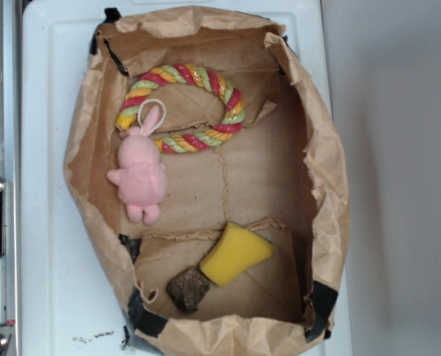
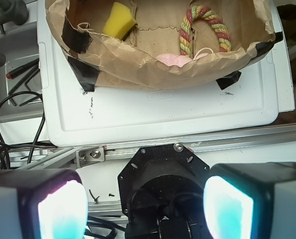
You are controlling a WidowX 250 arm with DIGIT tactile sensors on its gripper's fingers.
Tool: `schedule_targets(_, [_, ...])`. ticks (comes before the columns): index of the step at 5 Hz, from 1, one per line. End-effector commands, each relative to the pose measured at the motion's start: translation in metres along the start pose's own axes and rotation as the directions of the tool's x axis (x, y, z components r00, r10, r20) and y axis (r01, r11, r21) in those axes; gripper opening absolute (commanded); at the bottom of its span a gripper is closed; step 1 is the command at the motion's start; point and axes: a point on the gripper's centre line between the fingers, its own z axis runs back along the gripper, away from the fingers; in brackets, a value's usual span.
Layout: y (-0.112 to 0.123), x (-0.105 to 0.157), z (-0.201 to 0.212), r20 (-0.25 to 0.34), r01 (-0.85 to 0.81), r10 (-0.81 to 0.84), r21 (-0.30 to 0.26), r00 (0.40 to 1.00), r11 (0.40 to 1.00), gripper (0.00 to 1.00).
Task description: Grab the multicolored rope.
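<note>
The multicolored rope (image 1: 183, 106) is a twisted ring of red-pink, yellow and pale green strands. It lies at the back of the open brown paper bag (image 1: 321, 163). In the wrist view the rope (image 2: 205, 27) shows at the top, inside the bag (image 2: 138, 64). My gripper (image 2: 145, 206) is open and empty, well back from the bag, over the robot's black base and a metal rail. Its two fingers (image 2: 227, 209) stand wide apart. The gripper does not show in the exterior view.
A pink plush bunny (image 1: 141, 172) with a white loop lies against the rope's left side. A yellow sponge wedge (image 1: 234, 254) and a brown lump (image 1: 188, 288) lie in the bag's front. The bag sits on a white tray (image 1: 46, 148). Cables (image 2: 18, 114) lie left in the wrist view.
</note>
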Motion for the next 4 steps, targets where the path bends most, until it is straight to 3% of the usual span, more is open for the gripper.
schedule_targets(1, [0.000,0.000,0.000,0.000,0.000,0.000,0.000,1.000,1.000,1.00])
schedule_targets(2, [0.012,0.032,-0.001,0.051,-0.040,0.040,-0.009,0.998,0.999,1.00])
schedule_targets(4, [0.034,0.083,-0.021,0.081,-0.064,0.063,0.011,0.995,0.998,1.00])
